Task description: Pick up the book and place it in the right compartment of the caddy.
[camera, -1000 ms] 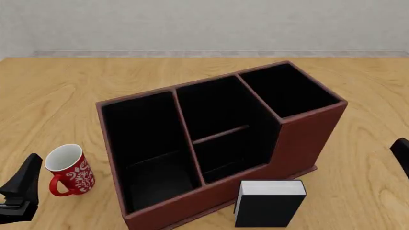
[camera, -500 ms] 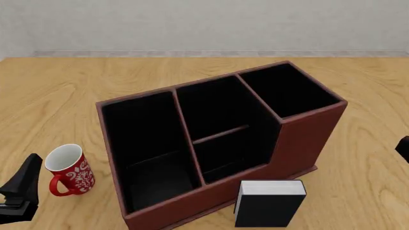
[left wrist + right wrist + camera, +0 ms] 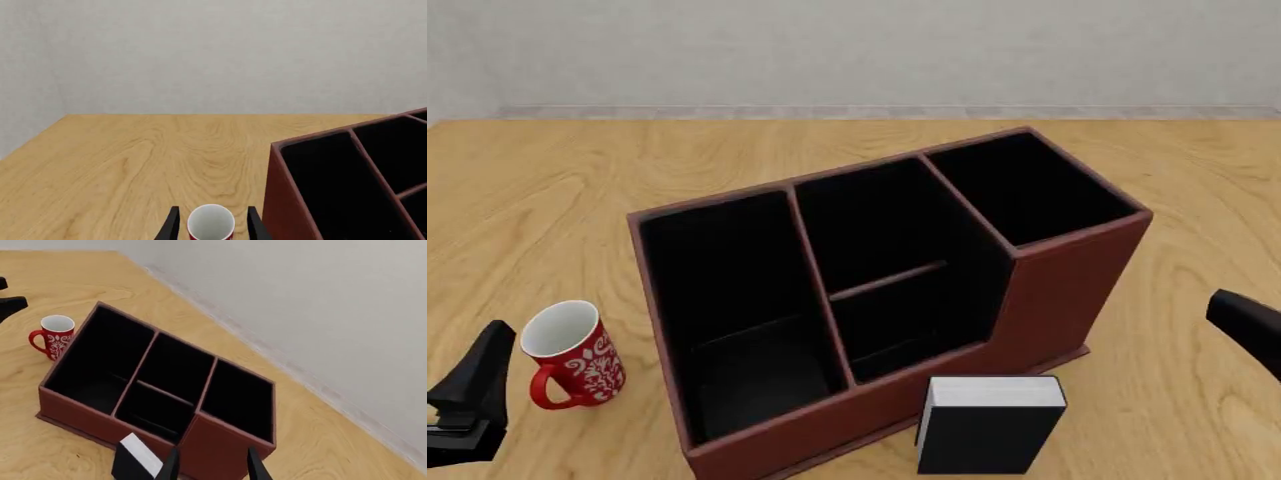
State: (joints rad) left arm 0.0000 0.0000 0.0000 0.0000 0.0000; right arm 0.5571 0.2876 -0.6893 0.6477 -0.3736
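Risk of toppling the upright black hardcover book (image 3: pixel 988 425) against the reddish-brown leather-look caddy (image 3: pixel 1068 290) with the right pincer (image 3: pixel 210 464), parted and empty.

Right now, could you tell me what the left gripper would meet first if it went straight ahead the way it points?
Most likely the red mug: in the left wrist view its white rim sits between the open fingers of the left gripper, close ahead. The caddy stands off to one side of that line.
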